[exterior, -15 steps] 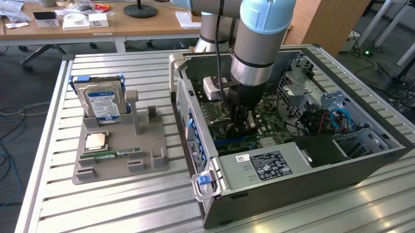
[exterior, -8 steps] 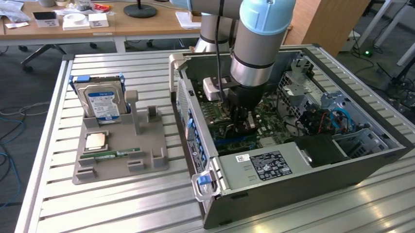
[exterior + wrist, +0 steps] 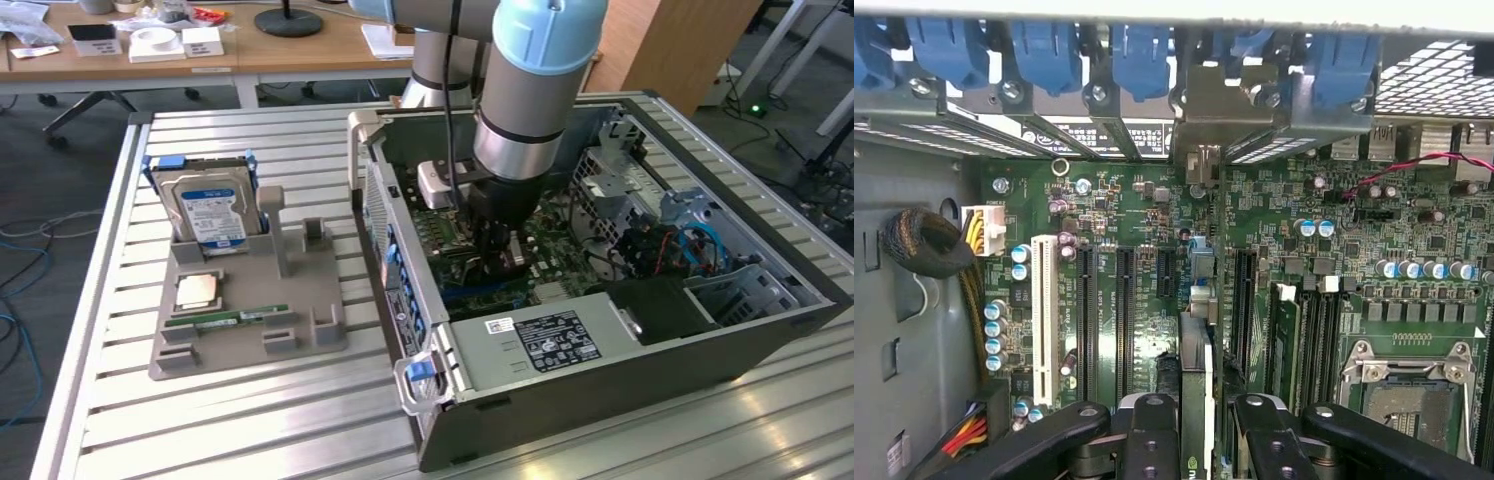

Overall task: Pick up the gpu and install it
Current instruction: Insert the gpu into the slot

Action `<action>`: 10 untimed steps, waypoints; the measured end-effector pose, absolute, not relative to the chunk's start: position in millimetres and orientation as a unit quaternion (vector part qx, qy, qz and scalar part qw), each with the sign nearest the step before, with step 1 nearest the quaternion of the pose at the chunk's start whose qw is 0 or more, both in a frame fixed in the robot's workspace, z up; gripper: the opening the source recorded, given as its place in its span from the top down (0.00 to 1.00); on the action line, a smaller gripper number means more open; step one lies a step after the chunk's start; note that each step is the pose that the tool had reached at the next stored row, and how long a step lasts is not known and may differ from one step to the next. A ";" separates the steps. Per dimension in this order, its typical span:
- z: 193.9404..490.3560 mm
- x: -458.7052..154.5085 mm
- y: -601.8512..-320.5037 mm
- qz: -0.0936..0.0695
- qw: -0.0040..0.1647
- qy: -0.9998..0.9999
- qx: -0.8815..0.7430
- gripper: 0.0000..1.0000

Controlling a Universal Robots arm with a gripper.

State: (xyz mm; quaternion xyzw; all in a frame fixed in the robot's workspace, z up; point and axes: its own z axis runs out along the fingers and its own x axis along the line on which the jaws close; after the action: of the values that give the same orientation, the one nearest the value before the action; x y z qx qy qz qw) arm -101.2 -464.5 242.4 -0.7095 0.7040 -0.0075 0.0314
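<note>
Bright, even daylight floods the exterior view, and glare streaks the metal table [image 3: 747, 420] at the frame's lower right. The arm [image 3: 534, 90] throws soft shade into the computer case [image 3: 601, 400]. On the wrist view, the motherboard [image 3: 1144, 230] is evenly lit, and the gpu [image 3: 1196, 390] sits darker.

The arm [image 3: 534, 80] comes down from the far side, and its last silver section, with a pale blue joint cap, stands nearly upright. The black wrist [image 3: 505, 205] below it points straight down, and the claw [image 3: 499, 258] hangs low at its end. Its two dark fingers [image 3: 1151, 432] stand close together, pressed on either side of a thin graphics card [image 3: 1197, 385] held edge-on between them.
</note>
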 end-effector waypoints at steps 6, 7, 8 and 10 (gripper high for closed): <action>241.6 -101.3 -464.6 -0.008 0.032 0.707 -0.707 0.74; 241.5 -101.3 -464.6 -0.008 0.032 0.708 -0.706 0.74; 241.5 -101.2 -464.6 -0.008 0.031 0.708 -0.706 0.74; 241.6 -101.2 -464.7 -0.008 0.031 0.708 -0.705 0.74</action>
State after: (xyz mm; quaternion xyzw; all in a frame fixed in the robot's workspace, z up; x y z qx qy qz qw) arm -101.2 -464.7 241.6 -0.7055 0.7080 -0.0077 0.0314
